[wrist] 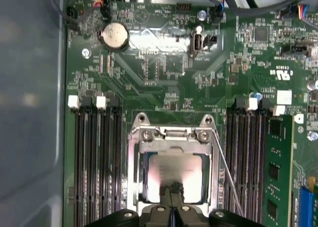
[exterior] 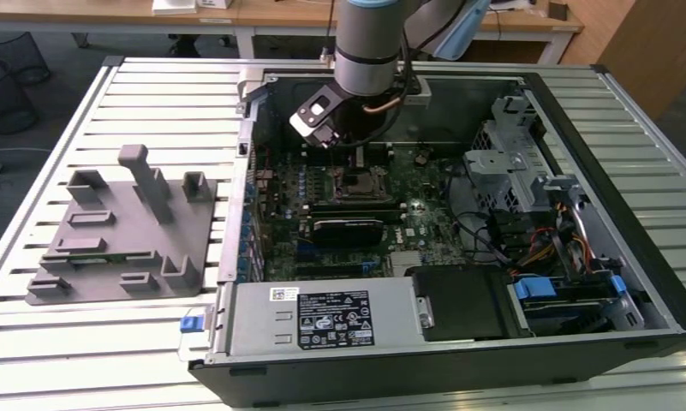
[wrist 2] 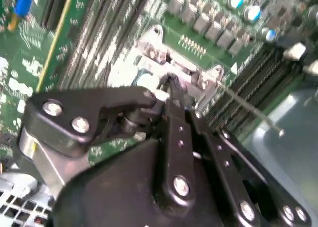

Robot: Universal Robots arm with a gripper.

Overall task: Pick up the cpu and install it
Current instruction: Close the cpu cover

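I see the small flat square silver-topped cpu [wrist: 176, 168] lying in the dark metal-framed socket [wrist: 133, 162], directly beneath my black hand [wrist: 172, 191], whose tips are pinched narrow together over its edge, apparently gripping nothing

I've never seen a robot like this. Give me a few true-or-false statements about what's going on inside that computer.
1. The cpu lies flat inside the metal socket frame. True.
2. The gripper is outside the computer case. False: it reaches down into the case, its tips right over the cpu.
3. A round coin battery sits on the board. True.
4. Every memory slot is empty. False: a green memory module stands in a slot beside the socket.
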